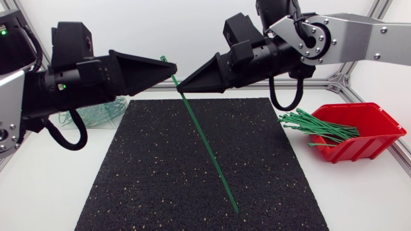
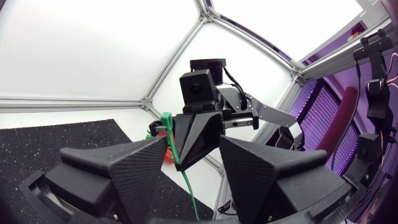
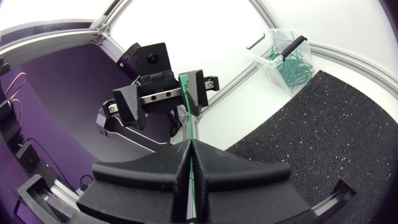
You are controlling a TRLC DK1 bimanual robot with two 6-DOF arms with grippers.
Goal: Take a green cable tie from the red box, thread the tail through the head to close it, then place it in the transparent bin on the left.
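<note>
Right gripper (image 1: 180, 85) pinches the green cable tie (image 1: 207, 151); left gripper (image 1: 172, 67) (fingers apart) should close squarely on its head.

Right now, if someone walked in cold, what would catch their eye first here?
A long green cable tie slants down over the black mat, pinched near its top by the right gripper, fingers shut. The left gripper meets it tip to tip, fingers open with the tie between them. At the far right, a red box spills more green ties.
</note>
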